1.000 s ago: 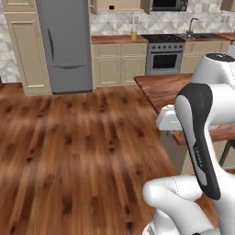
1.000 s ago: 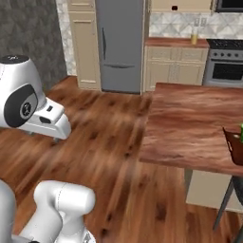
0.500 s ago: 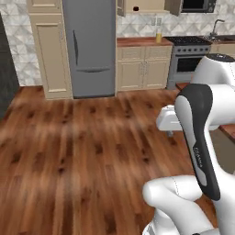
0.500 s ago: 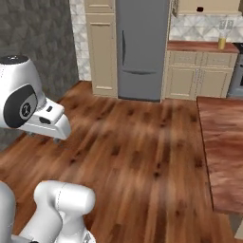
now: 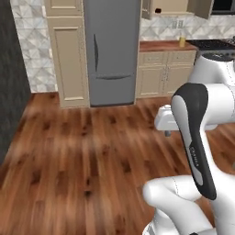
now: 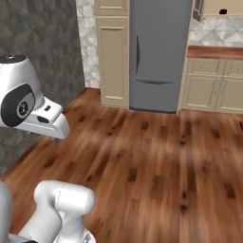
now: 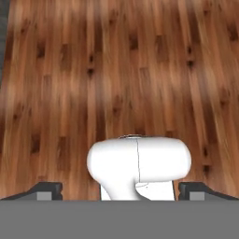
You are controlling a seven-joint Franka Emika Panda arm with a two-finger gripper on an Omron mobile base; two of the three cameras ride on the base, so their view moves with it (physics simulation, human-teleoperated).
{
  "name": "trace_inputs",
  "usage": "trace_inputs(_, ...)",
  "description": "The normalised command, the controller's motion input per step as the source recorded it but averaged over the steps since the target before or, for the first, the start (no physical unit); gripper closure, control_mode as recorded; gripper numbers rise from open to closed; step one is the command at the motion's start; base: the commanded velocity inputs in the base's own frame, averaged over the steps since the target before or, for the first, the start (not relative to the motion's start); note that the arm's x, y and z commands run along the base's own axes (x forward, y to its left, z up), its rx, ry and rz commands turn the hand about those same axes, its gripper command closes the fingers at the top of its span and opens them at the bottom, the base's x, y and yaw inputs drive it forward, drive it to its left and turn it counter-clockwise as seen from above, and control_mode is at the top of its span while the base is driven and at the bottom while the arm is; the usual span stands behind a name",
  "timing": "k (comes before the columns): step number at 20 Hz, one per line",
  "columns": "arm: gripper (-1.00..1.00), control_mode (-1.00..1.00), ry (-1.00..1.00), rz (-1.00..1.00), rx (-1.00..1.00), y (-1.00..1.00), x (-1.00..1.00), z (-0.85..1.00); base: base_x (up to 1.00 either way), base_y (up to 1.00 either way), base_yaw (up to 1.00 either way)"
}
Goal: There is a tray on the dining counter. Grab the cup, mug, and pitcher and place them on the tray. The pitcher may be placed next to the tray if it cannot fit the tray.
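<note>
Right now the robot faces open wood floor [image 5: 82, 156], a grey fridge [image 5: 112, 50] and beige cabinets [image 5: 163, 75] bearing a short wood bench [image 5: 160, 46]. On that bench stands what looks like the pitcher [image 5: 182, 41], small and far off. Judging by this, the base is in transit; next comes approaching an item. Arm folded, its claw [image 7: 119, 190] spread wide and empty above bare floor.

We face a refrigerator [image 5: 112, 50] standing against the back wall, with a tall pantry cabinet [image 5: 68, 55] touching its left side. To its right runs a counter [image 5: 167, 46] over base cabinets [image 5: 166, 75], a small bottle [image 5: 182, 41] standing on it. The floor [image 5: 82, 156] spreads before them.
</note>
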Motion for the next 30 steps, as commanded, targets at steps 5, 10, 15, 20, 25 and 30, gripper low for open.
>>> trace_inputs(5, -1.00, 1.00, 0.00, 0.00, 0.00, 0.00, 0.00, 0.00, 1.00, 0.27, 0.00)
trace_inputs(10, -1.00, 1.00, 0.00, 0.00, 0.00, 0.00, 0.00, 0.00, 1.00, 0.30, 0.00)
trace_inputs(15, -1.00, 1.00, 0.00, 0.00, 0.00, 0.00, 0.00, 0.00, 1.00, 0.31, -0.01)
trace_inputs(20, -1.00, 1.00, 0.00, 0.00, 0.00, 0.00, 0.00, 0.00, 1.00, 0.33, -0.03)
trace_inputs(25, -1.00, 1.00, 0.00, 0.00, 0.00, 0.00, 0.00, 0.00, 1.00, 0.15, -0.18)
trace_inputs(30, -1.00, 1.00, 0.00, 0.00, 0.00, 0.00, 0.00, 0.00, 1.00, 0.17, -0.32)
